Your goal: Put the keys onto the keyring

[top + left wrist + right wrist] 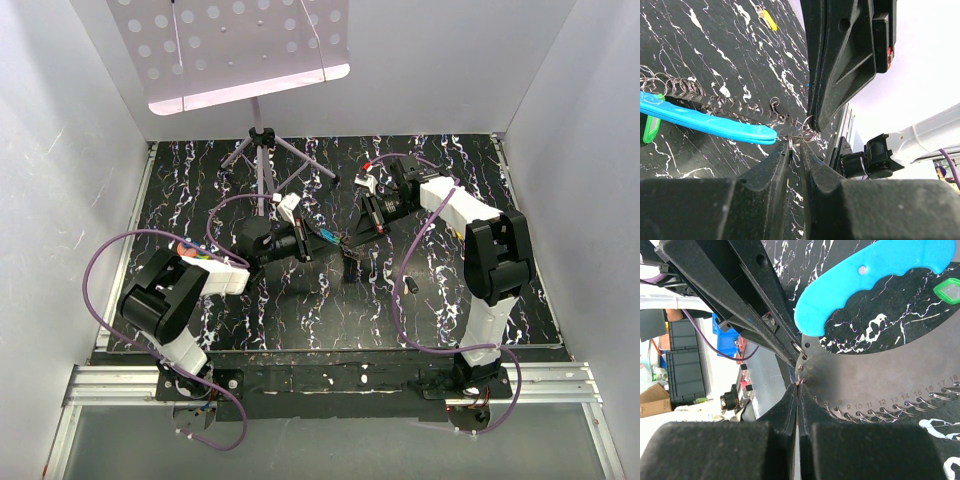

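Right wrist view, and we are in tight. The right pincer [797,389] has its fingers pressed flat together on the thin corner of the keyring [875,365], as best we can judge, right beside the end hole. And what a keyring it is: a bright blue handle [870,285] with finger scallops, joined to a flat dull-grey plate. The plate's curved edge carries a row of numbered holes, each with a small wire ring [875,415]. A green tag [947,291] shows just past the handle.

Over to the left wrist view: the left pincer [796,147] shows only a narrow slot between its fingers, with one tiny ring sitting at the tips. Biting it or merely framing it? We cannot tell. From the top, the keyring sits between the two arms' tips, over the middle of the desk [300,320], in front of the tripod stand [262,160].

Handling, we reckon: the plate looks stiff and light, so a pinch at its edge should hold it steady. Bare metal may swivel in a one-corner grip, though. The rings look springy and slick, small enough to pop out of the fingers, so take one across its wire, near the split. The keys we cannot pick out against the marbling, apart perhaps from a yellow tag [769,20] far up the desk.
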You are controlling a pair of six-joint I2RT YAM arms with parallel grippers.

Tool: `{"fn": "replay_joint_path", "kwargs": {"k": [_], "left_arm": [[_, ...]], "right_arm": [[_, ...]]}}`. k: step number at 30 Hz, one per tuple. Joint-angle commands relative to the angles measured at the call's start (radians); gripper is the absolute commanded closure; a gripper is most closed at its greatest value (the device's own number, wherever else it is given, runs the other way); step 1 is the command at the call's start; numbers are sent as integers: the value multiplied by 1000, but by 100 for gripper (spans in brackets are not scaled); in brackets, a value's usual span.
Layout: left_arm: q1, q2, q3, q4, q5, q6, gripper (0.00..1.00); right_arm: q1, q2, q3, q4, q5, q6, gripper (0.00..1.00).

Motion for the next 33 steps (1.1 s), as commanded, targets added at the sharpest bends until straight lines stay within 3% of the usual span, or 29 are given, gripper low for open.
{"fn": "replay_joint_path", "kwargs": {"k": [1,5,12,14,18,21,25,27,30,33], "left_arm": [[-2,16,30,11,-8,-14,89],[-2,22,37,5,1,-13,100],[-2,-35,31,-48,3,47,100],[-2,-85,45,-135,6,120,100],[-2,-245,143,-593,-6,446,100],[-2,-346,282,-948,3,781,100],[-6,-449,407,-1256,102,1178,100],[-12,-493,430,-1359,174,1367,100],[-35,-558,407,-1381,202,1530,100],[-48,-610,387,-1355,219,1580,100]], "right_arm": [[5,-34,33,0,-48,8,99],[5,-36,31,-2,-46,9,99],[5,-45,34,-14,-31,-9,99],[6,-54,56,-58,-16,-64,91],[3,-82,143,-216,69,-251,66],[2,-128,204,-299,106,-398,61],[5,-213,261,-324,116,-584,59],[9,-278,231,-250,83,-681,54],[14,-384,94,-84,-36,-811,33],[34,-303,196,-268,-202,-941,30]]}}
